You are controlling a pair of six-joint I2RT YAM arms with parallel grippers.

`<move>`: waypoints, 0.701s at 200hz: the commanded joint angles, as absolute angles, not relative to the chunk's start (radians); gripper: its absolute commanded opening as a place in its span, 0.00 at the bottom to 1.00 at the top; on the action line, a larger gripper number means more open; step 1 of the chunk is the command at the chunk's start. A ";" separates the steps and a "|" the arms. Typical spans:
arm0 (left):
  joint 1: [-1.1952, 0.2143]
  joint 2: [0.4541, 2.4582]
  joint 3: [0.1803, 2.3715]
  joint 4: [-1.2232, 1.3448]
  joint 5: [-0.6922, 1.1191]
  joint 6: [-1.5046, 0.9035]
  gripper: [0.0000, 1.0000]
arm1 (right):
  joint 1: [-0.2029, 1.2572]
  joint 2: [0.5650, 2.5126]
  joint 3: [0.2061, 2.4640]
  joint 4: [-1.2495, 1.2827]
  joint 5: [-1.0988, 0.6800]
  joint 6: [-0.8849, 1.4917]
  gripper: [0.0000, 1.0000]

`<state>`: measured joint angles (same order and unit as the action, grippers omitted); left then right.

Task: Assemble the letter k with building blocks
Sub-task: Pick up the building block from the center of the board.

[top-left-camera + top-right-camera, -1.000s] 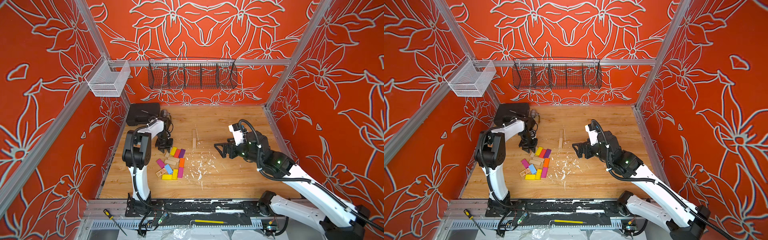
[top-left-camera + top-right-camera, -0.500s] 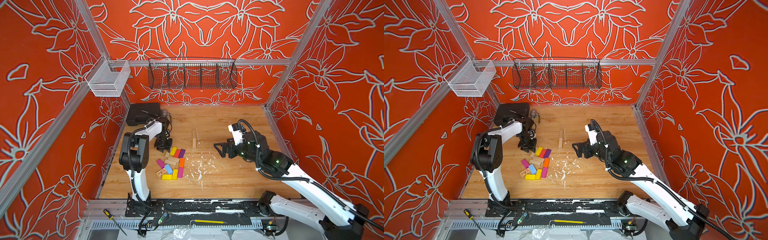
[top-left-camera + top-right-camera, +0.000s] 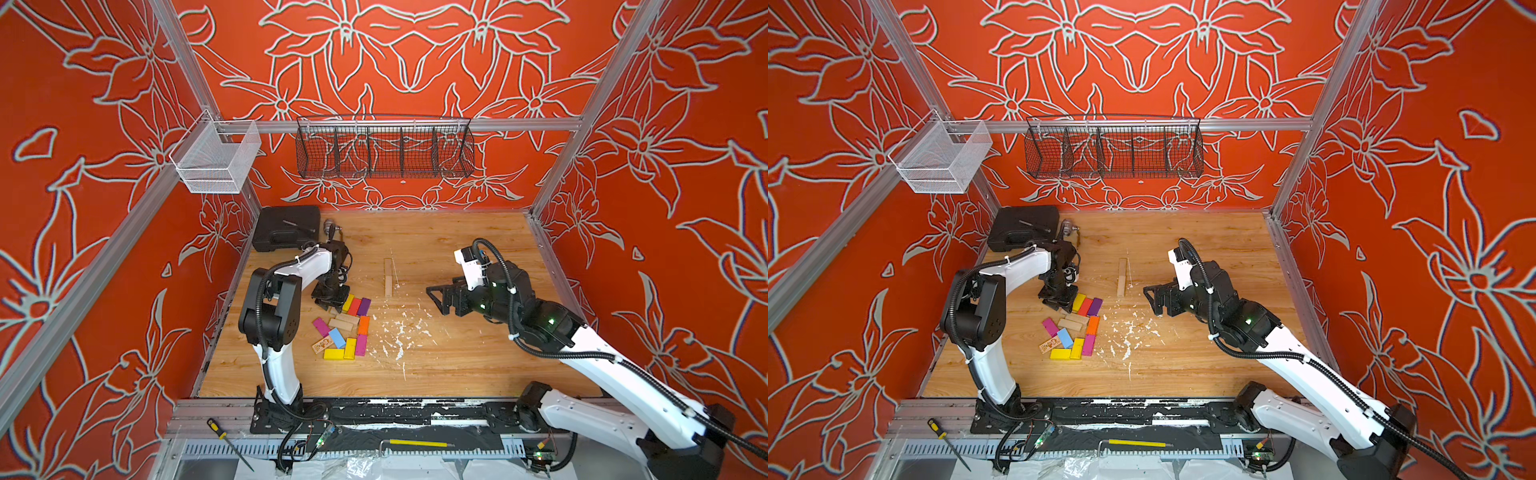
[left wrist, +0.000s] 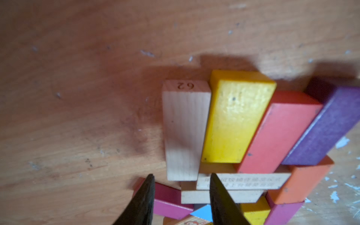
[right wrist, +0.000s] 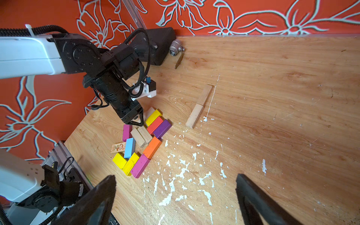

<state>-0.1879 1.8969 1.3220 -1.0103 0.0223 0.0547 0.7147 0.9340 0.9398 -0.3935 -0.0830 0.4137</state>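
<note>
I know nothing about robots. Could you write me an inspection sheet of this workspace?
Surface: wooden tabletop, scattered white flecks.
Job's things: coloured blocks clustered by the left gripper; two plain blocks end to end, apart from them.
Clutter: black case, metal valve at back; screwdriver at front.
Grippers: left slightly open, right gripper wide open; neither holds anything.
Cables: black corrugated hoses along left arm and right arm.
Surroundings: orange floral walls, black wire basket, white mesh basket.

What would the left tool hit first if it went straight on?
Most likely the plain wooden block lying just ahead of the left tool, next to the yellow block; depth is hard to judge.
</note>
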 commanded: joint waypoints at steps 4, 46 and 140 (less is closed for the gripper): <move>-0.183 1.918 1.335 -1.024 0.002 0.057 0.45 | 0.718 0.903 0.914 -0.384 -0.053 0.426 0.98; -0.173 1.947 1.354 -1.018 0.020 0.042 0.46 | 0.718 0.901 0.919 -0.386 -0.054 0.427 0.98; -0.142 1.978 1.363 -0.994 0.070 0.015 0.37 | 0.718 0.884 0.910 -0.388 -0.039 0.430 0.98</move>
<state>-0.1429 1.9491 1.3487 -0.9813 0.0521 0.0219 0.7147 0.9043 0.9230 -0.3916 -0.0582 0.4210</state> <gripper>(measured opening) 0.377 0.976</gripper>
